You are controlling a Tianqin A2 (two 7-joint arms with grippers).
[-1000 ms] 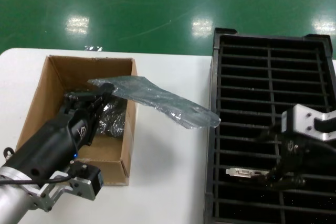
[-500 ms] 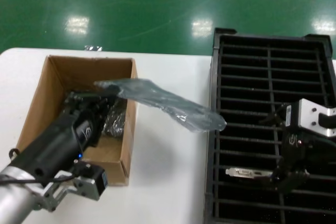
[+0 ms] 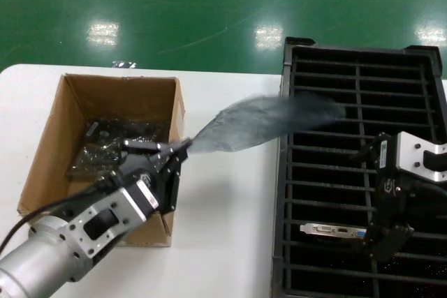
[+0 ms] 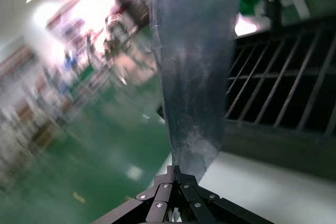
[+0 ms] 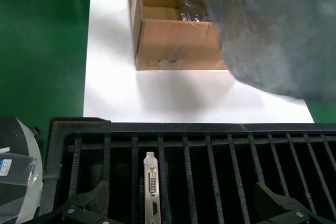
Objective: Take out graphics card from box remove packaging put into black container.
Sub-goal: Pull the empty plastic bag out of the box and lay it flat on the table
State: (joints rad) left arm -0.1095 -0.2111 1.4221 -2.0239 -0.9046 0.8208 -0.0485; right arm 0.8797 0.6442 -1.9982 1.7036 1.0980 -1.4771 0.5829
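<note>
- Since half a second ago your left gripper (image 3: 176, 153) has swung from above the cardboard box (image 3: 56, 127) to the middle of its right side, and the plastic bag (image 3: 258, 123) it carries now streams out toward the black container (image 3: 356, 61).
- That black slotted container sits on the right of the white table (image 3: 230, 242), with the brown box well apart on the left.
- You can see the bag's far end hanging blurred over the container's left rim; the left fingers are pinched tight on its near end.
- More crinkly bagged items (image 3: 105, 151) lie on the box floor.
- Your right gripper (image 3: 384, 246) hovers over the container with its jaws spread wide, holding nothing.
- Look for the graphics card (image 3: 332, 230) standing in a near slot, just beside that gripper, silver bracket (image 5: 151, 182) up.
</note>
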